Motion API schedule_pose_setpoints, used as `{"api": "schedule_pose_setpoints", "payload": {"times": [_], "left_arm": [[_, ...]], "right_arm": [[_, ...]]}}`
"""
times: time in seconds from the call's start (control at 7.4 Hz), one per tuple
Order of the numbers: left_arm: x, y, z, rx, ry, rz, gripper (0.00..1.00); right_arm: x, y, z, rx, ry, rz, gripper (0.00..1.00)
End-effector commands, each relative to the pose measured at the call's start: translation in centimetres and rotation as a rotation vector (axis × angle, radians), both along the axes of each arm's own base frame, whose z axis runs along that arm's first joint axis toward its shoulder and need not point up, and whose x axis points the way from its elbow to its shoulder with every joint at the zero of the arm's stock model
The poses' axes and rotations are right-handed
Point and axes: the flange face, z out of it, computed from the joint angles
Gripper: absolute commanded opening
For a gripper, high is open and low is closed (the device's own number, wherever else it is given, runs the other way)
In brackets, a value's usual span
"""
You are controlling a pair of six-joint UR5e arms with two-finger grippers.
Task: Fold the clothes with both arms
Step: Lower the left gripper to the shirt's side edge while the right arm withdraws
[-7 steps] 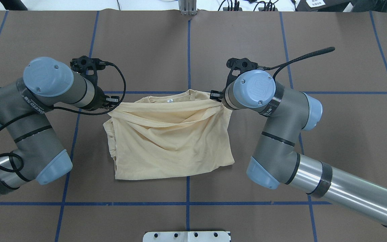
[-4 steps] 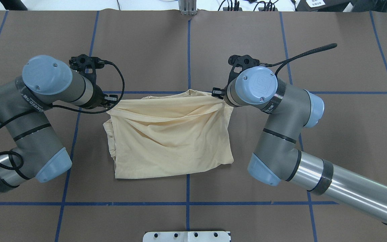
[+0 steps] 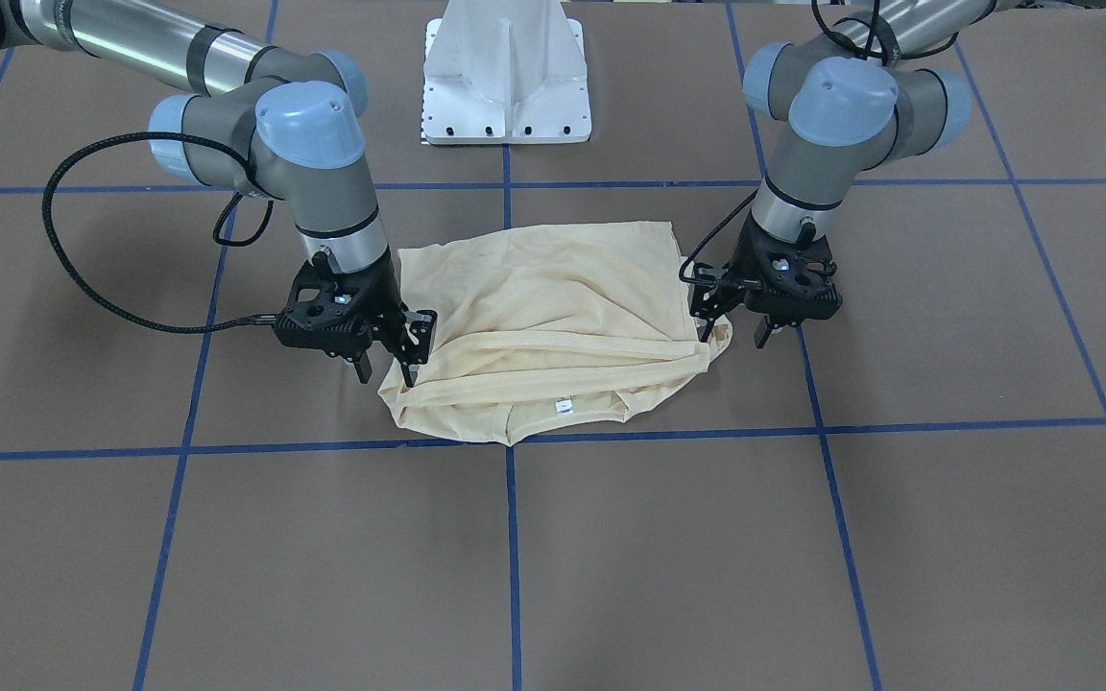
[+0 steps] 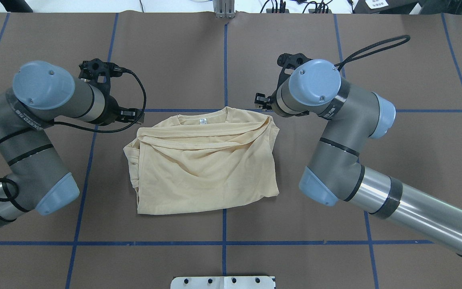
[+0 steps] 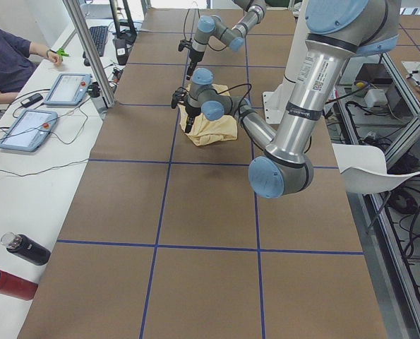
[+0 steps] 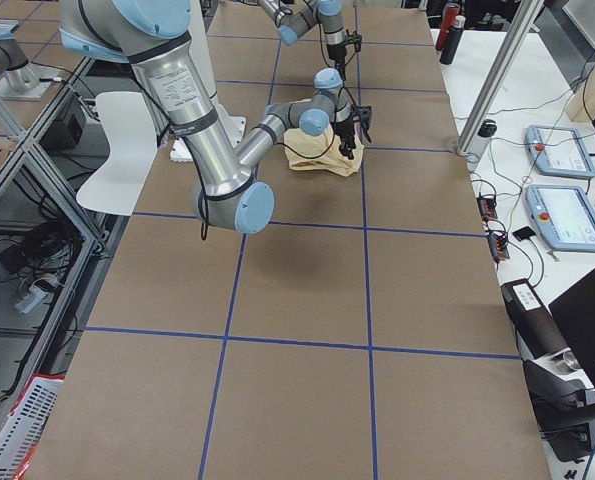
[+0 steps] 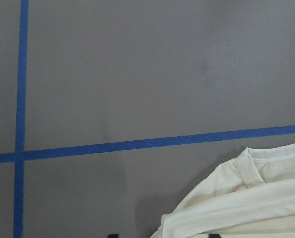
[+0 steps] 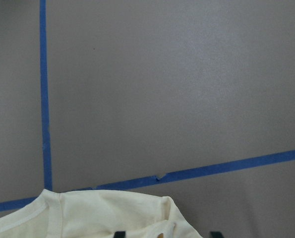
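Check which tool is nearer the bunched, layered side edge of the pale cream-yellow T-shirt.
Left. The left tool sits right beside the bunched edge, at its collar-end corner. The right tool sits off the opposite collar corner, the T-shirt's whole width away.

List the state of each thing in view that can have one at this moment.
T-shirt: lying folded on the table, top layer wrinkled, held by neither gripper.
Neck label: uncovered, facing up at the far edge of the fold.
Left gripper: open, low at one collar-end corner of the T-shirt.
Right gripper: open, low at the other collar-end corner.
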Motion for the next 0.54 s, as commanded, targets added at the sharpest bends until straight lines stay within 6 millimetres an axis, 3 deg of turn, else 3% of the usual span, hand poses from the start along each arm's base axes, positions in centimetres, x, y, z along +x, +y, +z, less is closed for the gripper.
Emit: {"api": "schedule_pose_setpoints", "payload": {"times": [0.0, 0.14, 0.27, 0.41], "left_arm": [[-2.2, 3.4, 0.3, -0.036, 0.051, 0.079, 1.00], [-2.5, 4.6, 0.1, -0.070, 0.076, 0.089, 1.00], [-1.8, 7.4, 1.2, -0.102, 0.074, 0.108, 1.00], [0.3, 10.8, 2.3, -0.128, 0.108, 0.105, 1.00]], "right_arm": [[2.9, -1.8, 0.3, -0.004, -0.015, -0.066, 1.00], [4.1, -2.4, 1.2, 0.018, 0.003, -0.085, 1.00], [5.1, -2.6, 2.3, 0.015, 0.007, -0.098, 1.00], [5.9, -2.4, 2.9, 0.021, 0.009, -0.105, 1.00]]}}
